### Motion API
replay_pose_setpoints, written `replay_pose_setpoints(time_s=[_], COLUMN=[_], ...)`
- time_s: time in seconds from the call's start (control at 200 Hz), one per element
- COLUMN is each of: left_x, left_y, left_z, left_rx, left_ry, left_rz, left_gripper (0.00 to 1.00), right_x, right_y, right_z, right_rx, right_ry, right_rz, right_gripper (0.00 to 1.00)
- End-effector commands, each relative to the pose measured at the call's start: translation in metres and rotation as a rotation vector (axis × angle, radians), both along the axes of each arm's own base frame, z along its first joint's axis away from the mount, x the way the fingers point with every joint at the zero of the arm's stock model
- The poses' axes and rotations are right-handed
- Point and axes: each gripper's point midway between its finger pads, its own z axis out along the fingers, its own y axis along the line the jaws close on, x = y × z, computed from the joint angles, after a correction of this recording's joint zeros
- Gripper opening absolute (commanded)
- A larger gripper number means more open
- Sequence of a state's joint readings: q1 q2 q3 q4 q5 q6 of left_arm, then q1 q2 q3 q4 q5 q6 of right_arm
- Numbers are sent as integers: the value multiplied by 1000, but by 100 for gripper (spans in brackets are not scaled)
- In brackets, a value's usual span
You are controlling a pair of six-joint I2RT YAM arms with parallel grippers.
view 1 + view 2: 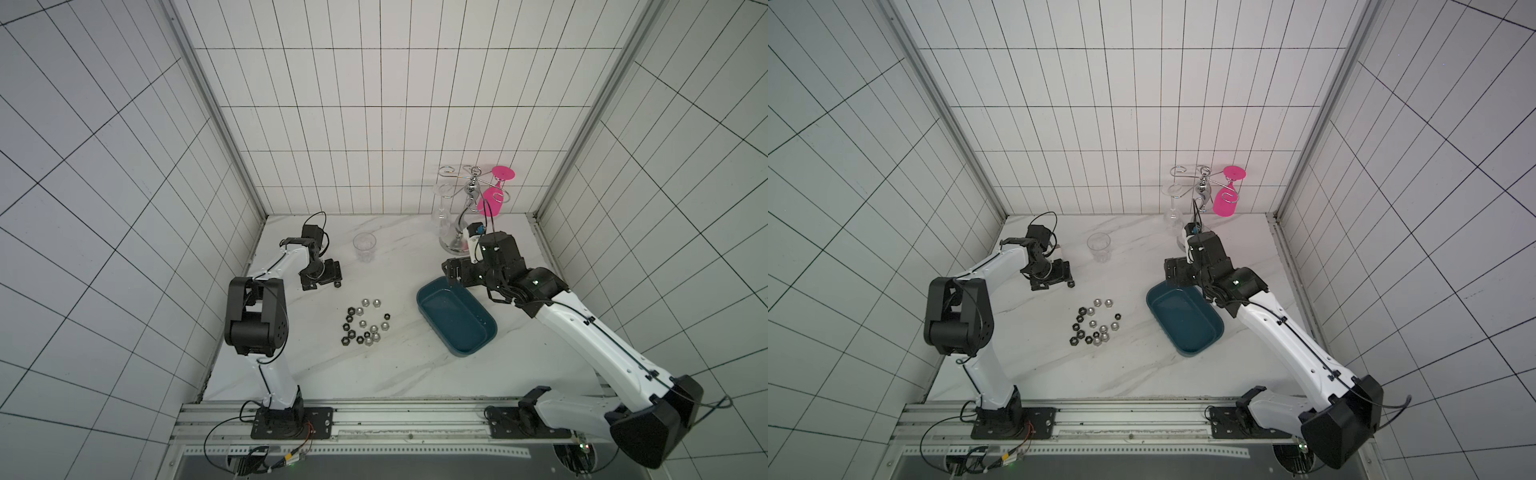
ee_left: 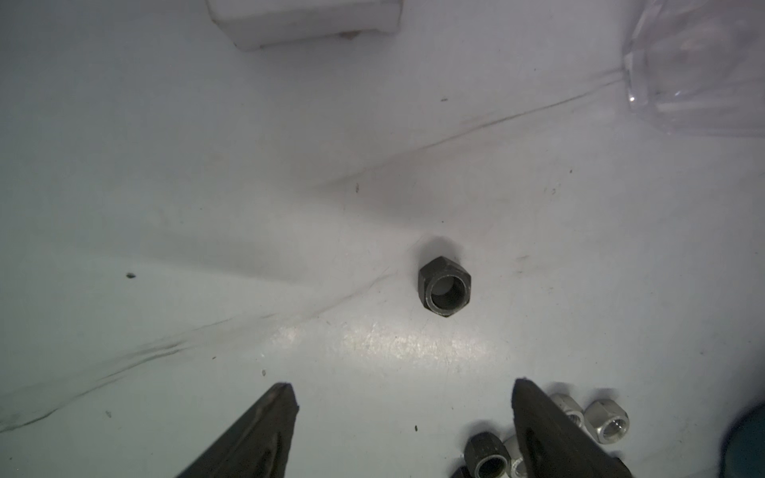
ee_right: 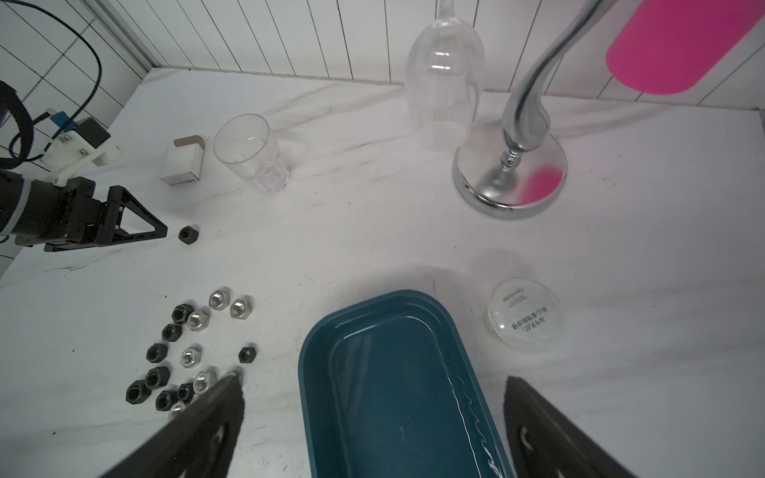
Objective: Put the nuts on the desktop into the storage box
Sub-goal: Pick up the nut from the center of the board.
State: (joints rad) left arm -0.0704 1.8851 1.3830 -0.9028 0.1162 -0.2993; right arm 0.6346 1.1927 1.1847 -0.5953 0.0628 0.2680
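Note:
Several black and silver nuts [image 1: 363,323] [image 1: 1093,323] [image 3: 191,356] lie clustered on the white marble desktop [image 1: 395,365], left of the empty dark teal storage box [image 1: 455,322] [image 1: 1185,322] [image 3: 393,393]. One black nut [image 2: 445,285] [image 3: 188,234] lies apart, just ahead of my left gripper [image 2: 403,393] [image 1: 322,282]. That gripper is low over the desktop and open, with nothing between its fingers. A few nuts [image 2: 604,422] sit beside one of its fingers. My right gripper [image 3: 372,385] [image 1: 453,272] hangs open over the box's far end.
A clear drinking glass [image 1: 364,245] [image 3: 248,153] and a small white block [image 3: 182,165] stand behind the left gripper. A chrome glass rack [image 3: 509,182] holding a clear wine glass [image 3: 445,74] and a pink one [image 1: 492,199] stands at the back right. A white round jar [image 3: 523,318] sits beside the box.

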Motion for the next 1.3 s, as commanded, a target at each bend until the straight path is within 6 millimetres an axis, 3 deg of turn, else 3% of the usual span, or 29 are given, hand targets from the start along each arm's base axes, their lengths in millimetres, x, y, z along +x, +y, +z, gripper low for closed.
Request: replay_pose_setpoints(time_s=[0.0, 0.27, 0.555, 0.915, 1.089, 1.294], left_x=[12, 26, 24, 20, 24, 27], left_y=[9, 2, -16, -7, -7, -10], left_z=[-5, -16, -26, -36, -39, -36], left_rx=[54, 79, 84, 162, 162, 156], left_ry=[10, 39, 72, 115, 116, 114], left_rz=[25, 18, -15, -17, -11, -12], left_gripper=[85, 80, 77, 68, 59, 39], right_x=[-11, -10, -9, -10, -11, -12], right_y=[-9, -20, -26, -32, -35, -39], right_z=[-3, -6, -13, -17, -17, -14], right_rx=[18, 22, 23, 31, 26, 22], right_ry=[42, 59, 81, 93, 95, 87], right_rz=[3, -7, -19, -25, -25, -30], right_gripper=[99, 99, 99, 99, 99, 99])
